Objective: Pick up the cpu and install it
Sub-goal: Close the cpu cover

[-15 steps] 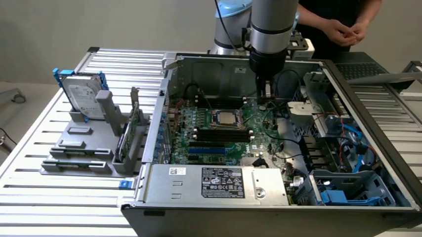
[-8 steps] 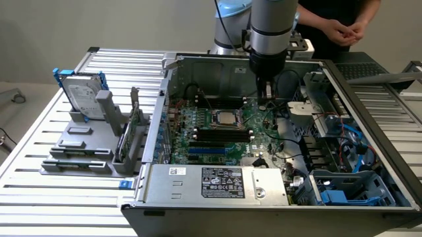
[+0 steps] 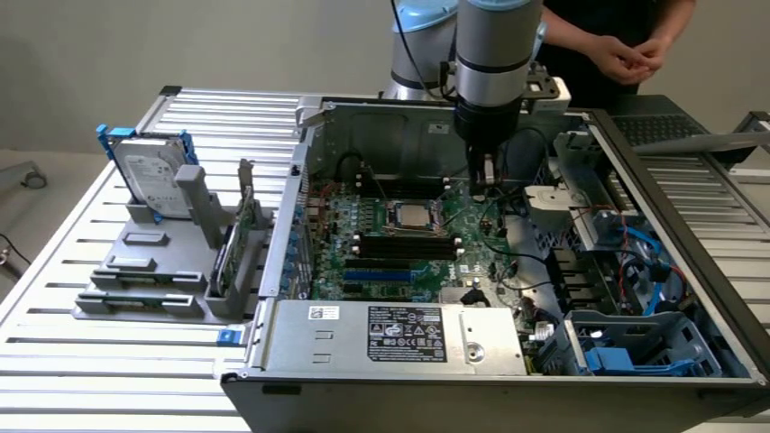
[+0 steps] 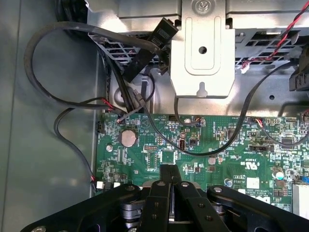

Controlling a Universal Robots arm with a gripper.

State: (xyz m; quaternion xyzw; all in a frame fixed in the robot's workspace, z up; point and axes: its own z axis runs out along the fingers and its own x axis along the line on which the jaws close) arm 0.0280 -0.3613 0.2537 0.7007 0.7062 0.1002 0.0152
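The cpu (image 3: 412, 215), a small silver-grey square, lies flat inside the metal-framed socket (image 3: 388, 216) on the green motherboard (image 3: 481, 262) of the open computer case. My gripper (image 3: 485, 191) hangs inside the case, a little to the exterior view's right of the socket and just above the board. In the wrist view my gripper (image 4: 169, 169) has its black fingers pressed together, with nothing between them, over the motherboard (image 4: 217, 145).
A silver hard drive (image 3: 154, 171) with a blue bracket stands on a grey fixture (image 3: 157, 280) at the exterior view's left. The power supply (image 3: 398, 334) fills the case's front. Black cables (image 4: 63, 104) and a metal bracket (image 4: 203, 53) lie near the gripper. A person's hands (image 3: 632, 59) are behind the case.
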